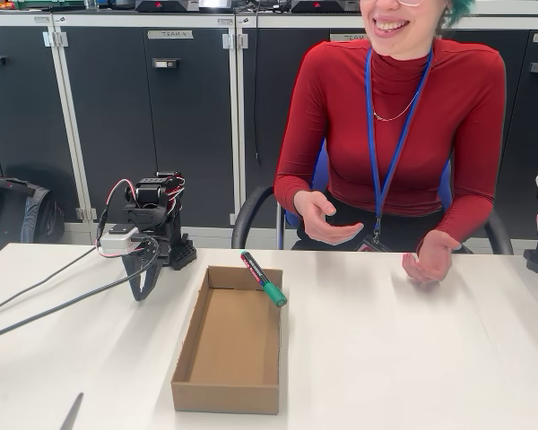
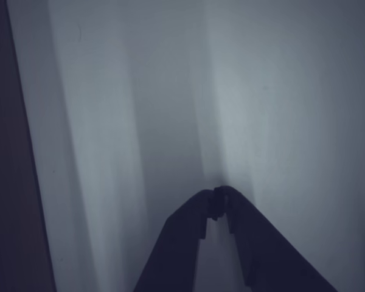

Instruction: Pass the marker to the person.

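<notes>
Pressed together at the tips and holding nothing, our gripper (image 2: 218, 196) shows in the wrist view as two dark fingers meeting in a point over a pale, dim, blurred surface. In the fixed view we see it (image 1: 144, 279) hanging down from the folded black arm (image 1: 152, 219) at the table's back left, its tip at or just above the white tabletop (image 1: 412, 358); we cannot tell whether it touches. The arm sits compact, hunched over its base, with red and white wires looping at its top and grey cables (image 1: 45, 300) trailing off to the left edge. Right of the arm lies a shallow open cardboard box (image 1: 231, 345), long side running toward us. The marker (image 1: 264, 279) rests slanted across the box's far right corner, green cap toward us and overhanging the right wall, reddish end toward the back. Right of the box the tabletop is bare and wide. Behind the table the person (image 1: 394, 134) sits in a chair, in a red top with a blue lanyard, both hands (image 1: 327, 218) raised just above the far edge, palms partly open. Dark grey cabinets (image 1: 152, 116) line the wall behind, and a dark bag (image 1: 13, 210) sits on the floor at left.
</notes>
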`<state>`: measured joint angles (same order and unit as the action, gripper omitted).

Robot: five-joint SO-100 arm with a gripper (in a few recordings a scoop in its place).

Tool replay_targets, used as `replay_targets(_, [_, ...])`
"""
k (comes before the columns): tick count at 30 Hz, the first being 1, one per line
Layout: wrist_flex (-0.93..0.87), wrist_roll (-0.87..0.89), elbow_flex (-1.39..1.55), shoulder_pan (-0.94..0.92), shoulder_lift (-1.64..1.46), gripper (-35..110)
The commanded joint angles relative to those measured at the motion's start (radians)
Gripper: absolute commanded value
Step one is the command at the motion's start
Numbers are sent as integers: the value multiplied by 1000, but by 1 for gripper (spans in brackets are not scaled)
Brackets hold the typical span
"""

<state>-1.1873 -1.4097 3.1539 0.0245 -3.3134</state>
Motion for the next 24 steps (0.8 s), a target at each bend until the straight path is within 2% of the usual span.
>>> replay_targets(1, [-3,-11,17,8,-17,-5])
replay_targets(11, [14,-15,17,-5,-15,-5])
replay_targets(17, [222,11,-12,-11,135,-5])
replay_targets(21, [379,106,-114,6,287,-5])
replay_targets(24, [430,179,-249,26,437,-5])
